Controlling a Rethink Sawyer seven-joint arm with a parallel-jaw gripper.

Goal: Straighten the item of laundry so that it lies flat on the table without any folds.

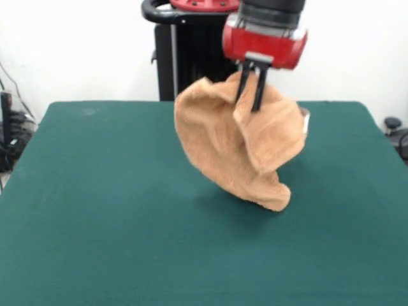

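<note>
The tan-orange terry towel (236, 143) hangs in the air above the dark green table (95, 191), bunched and folded, with its lowest corner just above the tabletop. My gripper (248, 101) comes down from the red arm head at the top and is shut on the towel's upper edge. A white label (305, 120) peeks out at the towel's right edge. The towel hangs near the middle of the table, slightly right of centre and toward the far side.
The robot's black pedestal (185, 57) stands behind the table's far edge. Cables and dark equipment (9, 137) lie off the table's left side, and a dark object (396, 131) sits off the right.
</note>
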